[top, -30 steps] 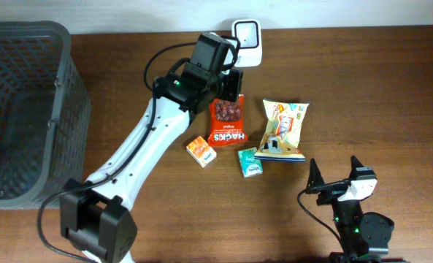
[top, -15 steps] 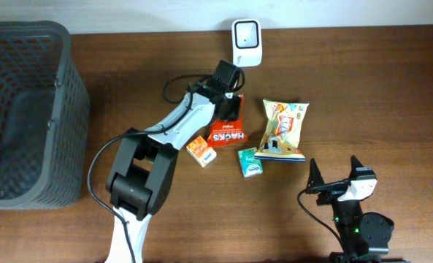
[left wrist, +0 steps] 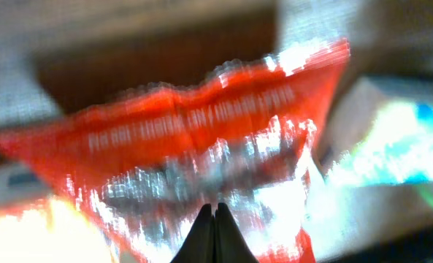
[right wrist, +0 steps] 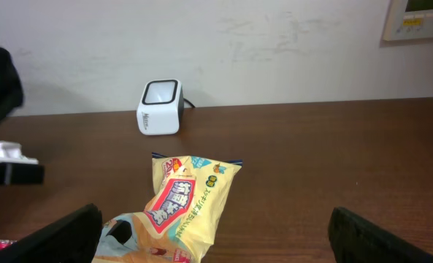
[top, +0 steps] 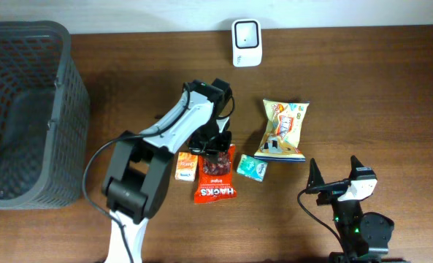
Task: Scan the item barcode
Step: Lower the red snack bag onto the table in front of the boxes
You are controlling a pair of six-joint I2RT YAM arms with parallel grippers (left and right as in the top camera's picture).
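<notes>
Nearest, at the front edge of the table: right gripper, fingers spread wide, released, gripping nothing, well apart from every item. Looks out in its wrist view on the yellow snack bag close ahead and the scanner far back by the wall.

Next out, mid-table: red snack packet, the task item, lying flat on the wood, printed face up, white lettering at its near end. Fills most of the left wrist view, heavily blurred. Sits between orange small box on its left, touching or just beside, cannot tell which, and teal small box on its right, near but apart.

At the far edge of the red snack packet: left gripper, pointed down, fingers clenched together, just over that top edge as far as the blur allows. Left arm arching over from the near side of the table and folding back down onto the packet.

Right of that, slightly farther: yellow snack bag again, flat, face up, near corner just beside the teal small box.

Far left: dark mesh basket, well apart from the items.

Farthest, by the table's back edge: scanner, white, standing, well apart from the red snack packet and the left gripper.
</notes>
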